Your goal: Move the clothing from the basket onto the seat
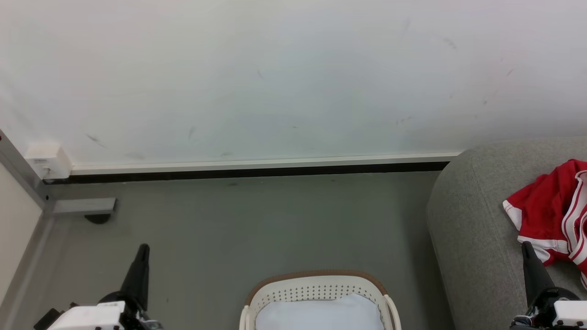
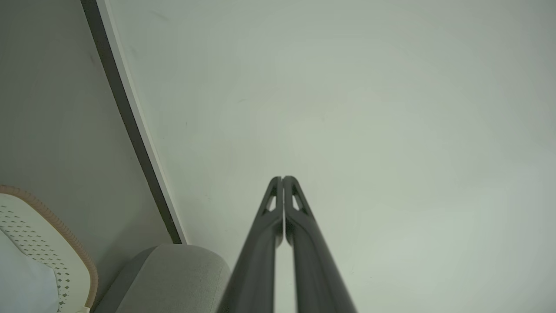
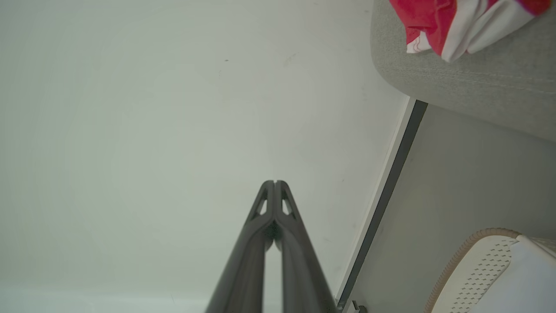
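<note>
Red clothing (image 1: 557, 213) with white stripes lies crumpled on the grey seat (image 1: 472, 238) at the right; the right wrist view shows the clothing (image 3: 430, 21) on the seat (image 3: 478, 87) too. The cream basket (image 1: 316, 286) with its brown rim stands on the floor at the bottom centre, a plain pale cloth (image 1: 321, 314) inside it. My left gripper (image 1: 143, 250) is shut and empty at the lower left, its fingertips (image 2: 282, 179) pressed together. At the lower right my right gripper (image 1: 527, 246) is shut, empty, in front of the clothing's lower edge.
A white wall (image 1: 293, 78) with a dark skirting strip (image 1: 247, 173) runs behind the grey floor (image 1: 238, 224). A grey frame with a white box (image 1: 46, 160) and a bracket (image 1: 85, 206) stands at the left corner.
</note>
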Controlling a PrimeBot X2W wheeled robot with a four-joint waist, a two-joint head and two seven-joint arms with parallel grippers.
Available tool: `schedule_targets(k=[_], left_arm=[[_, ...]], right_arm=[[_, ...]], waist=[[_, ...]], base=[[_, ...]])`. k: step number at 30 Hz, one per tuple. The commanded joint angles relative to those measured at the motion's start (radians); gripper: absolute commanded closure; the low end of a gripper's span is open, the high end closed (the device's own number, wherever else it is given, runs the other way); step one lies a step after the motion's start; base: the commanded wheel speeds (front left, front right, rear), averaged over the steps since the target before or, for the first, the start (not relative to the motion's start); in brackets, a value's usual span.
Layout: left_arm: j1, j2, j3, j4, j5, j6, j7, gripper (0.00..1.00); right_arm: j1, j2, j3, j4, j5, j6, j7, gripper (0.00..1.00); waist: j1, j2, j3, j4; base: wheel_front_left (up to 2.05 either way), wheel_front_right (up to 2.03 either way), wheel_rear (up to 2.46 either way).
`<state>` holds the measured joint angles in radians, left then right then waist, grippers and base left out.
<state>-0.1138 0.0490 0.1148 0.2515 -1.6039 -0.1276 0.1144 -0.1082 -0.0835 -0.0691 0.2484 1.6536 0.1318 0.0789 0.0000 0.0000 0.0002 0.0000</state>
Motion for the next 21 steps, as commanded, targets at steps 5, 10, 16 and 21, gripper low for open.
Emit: schedule_targets(k=[5, 10, 16, 21], left_arm=[[-0.008, 0.002, 0.003, 0.001, -0.014, -0.006, 0.005, 1.00], [-0.008, 0.002, 0.003, 0.001, -0.014, -0.006, 0.005, 1.00], [-0.008, 0.002, 0.003, 0.001, -0.014, -0.005, 0.005, 1.00], [-0.008, 0.002, 0.003, 0.001, -0.014, -0.005, 0.005, 1.00]], right_arm=[[-0.009, 0.000, -0.005, 0.001, -0.007, -0.002, 0.003, 1.00], [-0.009, 0.001, -0.005, 0.001, -0.008, -0.002, 0.004, 1.00], [-0.009, 0.002, -0.006, 0.001, -0.009, -0.002, 0.005, 1.00], [-0.009, 0.002, -0.007, 0.001, -0.010, -0.002, 0.005, 1.00]], waist=[[0.0000, 0.0000, 0.000, 0.000], [0.0000, 0.0000, 0.000, 0.000], [0.0000, 0.0000, 0.000, 0.000], [0.0000, 0.0000, 0.000, 0.000]], base=[[0.00, 0.00, 0.00], [0.00, 0.00, 0.00], [0.00, 0.00, 0.00], [0.00, 0.00, 0.00]])
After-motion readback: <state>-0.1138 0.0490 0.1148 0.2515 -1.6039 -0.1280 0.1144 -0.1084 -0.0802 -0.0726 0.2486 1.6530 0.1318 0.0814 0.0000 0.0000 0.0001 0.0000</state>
